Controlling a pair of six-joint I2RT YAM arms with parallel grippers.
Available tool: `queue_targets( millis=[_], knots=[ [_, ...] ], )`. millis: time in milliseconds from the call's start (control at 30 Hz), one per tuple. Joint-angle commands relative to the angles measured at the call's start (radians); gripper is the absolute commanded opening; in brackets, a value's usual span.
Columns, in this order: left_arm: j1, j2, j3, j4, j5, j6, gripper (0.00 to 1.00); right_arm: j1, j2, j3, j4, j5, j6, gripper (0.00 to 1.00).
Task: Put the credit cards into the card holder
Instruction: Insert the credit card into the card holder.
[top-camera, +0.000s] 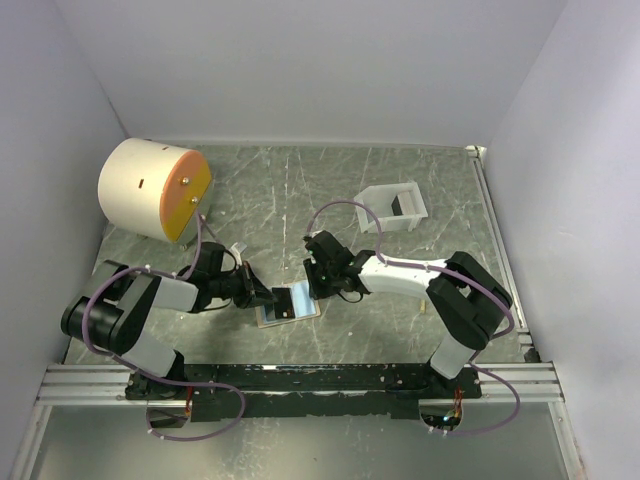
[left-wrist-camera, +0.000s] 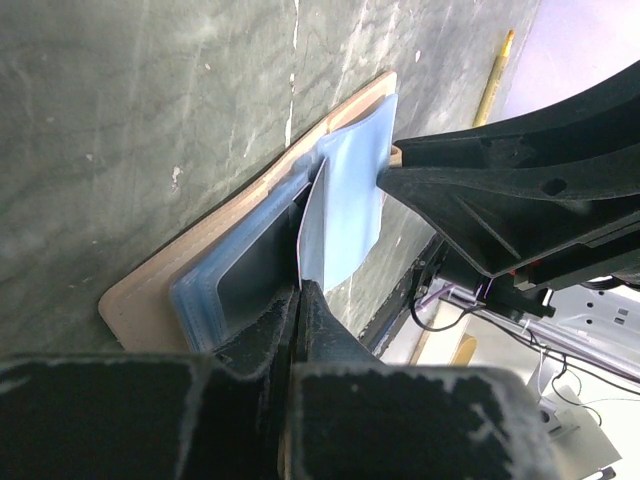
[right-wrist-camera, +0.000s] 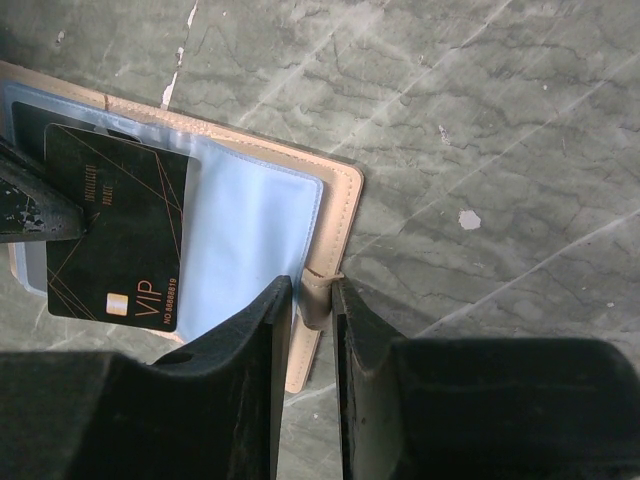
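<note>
My left gripper (left-wrist-camera: 300, 305) is pinched tight. Its own camera shows a thin sheet coming edge-on out of the tips, too foreshortened and washed out there to name. My right wrist camera shows what it is: a black credit card (right-wrist-camera: 115, 235) with fine gold lines and "VIP" printed near one corner. One of my left fingertips (right-wrist-camera: 35, 205) meets the card's edge.

The card lies across the pale blue plastic pockets of the open card holder (right-wrist-camera: 337, 215), which rests on the green marbled table (top-camera: 300, 190). No view tells me whether the card's hidden end sits under a pocket.

My right gripper (right-wrist-camera: 312, 300) is closed narrowly on the holder's small tan snap tab (right-wrist-camera: 318, 292), with a finger on each side of it. The left wrist camera shows this from the side, with the black right finger reaching the holder's far edge. It also shows the pocket leaves as stacked layers, which the flat view from my right wrist does not show.

Only the overhead camera shows the wider scene. My two grippers meet over the holder near the front middle of the table, the left from the left side and the right from the right. A cream cylinder (top-camera: 140, 185) with an orange face sits well apart at the back left. A white tray (top-camera: 385, 192) with something dark inside sits at the back right.
</note>
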Motion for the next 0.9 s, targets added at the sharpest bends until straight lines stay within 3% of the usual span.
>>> queue_targets(
  millis=[0, 400, 867],
  knots=[
    [0.006, 0.002, -0.033, 0.086, -0.049, 0.003, 0.07, 0.004, -0.001, -0.023, -0.004, -0.014, 0.010, 0.22],
    [-0.023, -0.011, -0.053, 0.131, -0.081, 0.006, 0.07, 0.003, -0.020, -0.027, -0.001, -0.029, 0.032, 0.21],
    [-0.044, -0.060, -0.045, 0.014, -0.160, 0.082, 0.07, 0.003, -0.023, -0.025, -0.010, -0.021, 0.031, 0.20]
  ],
)
